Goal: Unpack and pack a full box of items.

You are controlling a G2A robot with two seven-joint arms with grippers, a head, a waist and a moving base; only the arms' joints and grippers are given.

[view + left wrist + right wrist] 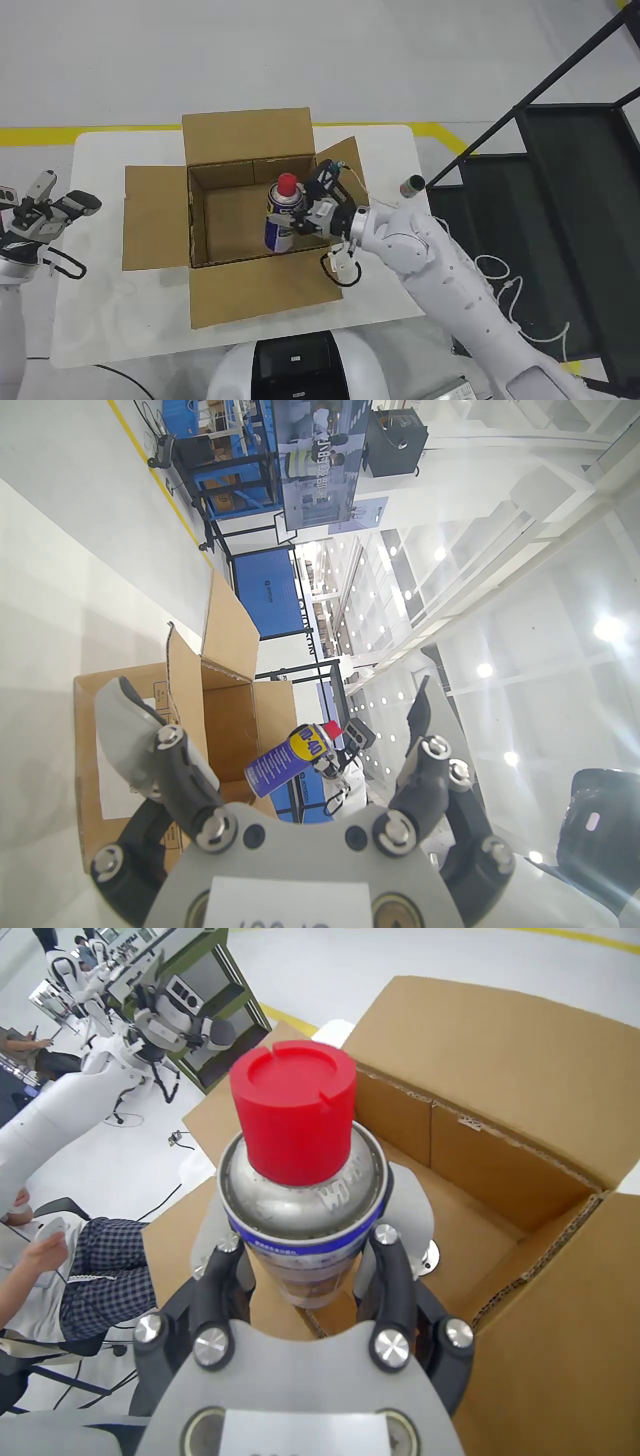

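Right gripper (310, 1233) grips spray can (300, 1178) above box (500, 1078), white table (110, 330).

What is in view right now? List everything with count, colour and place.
cardboard box: one, brown, flaps open, middle of the table
spray can: one, blue with red cap, over the box's opening
table: one, white, under the box
stair frame: one, black, on the floor beside the table, right arm's side
floor line: one, yellow, beyond the table
left tool: one, grey and black, open, off the table's edge
right tool: one, black and grey, shut on the spray can
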